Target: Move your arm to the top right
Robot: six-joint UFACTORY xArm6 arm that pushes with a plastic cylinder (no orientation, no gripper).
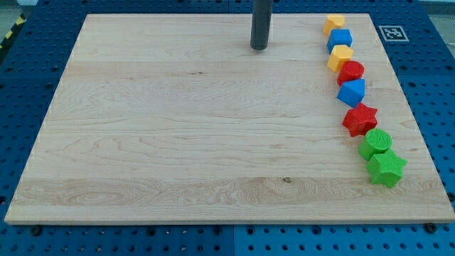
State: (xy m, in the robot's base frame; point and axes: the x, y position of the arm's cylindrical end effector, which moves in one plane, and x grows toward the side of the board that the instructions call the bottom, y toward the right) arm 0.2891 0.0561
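Well, my tip (259,47), a bare stiff rod with nothing to clamp, stands near the board's (178,142) top edge, clear of the light, slippery-looking yellow block (334,24) by the top right corner.

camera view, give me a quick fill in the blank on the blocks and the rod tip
1. My tip rests near the view's ___ edge of the wooden board.
2. All the blocks line the view's ___ side.
3. The red star lies just above the ___ cylinder.
4. The lowest block is a green ___.

Missing words: top; right; green; star
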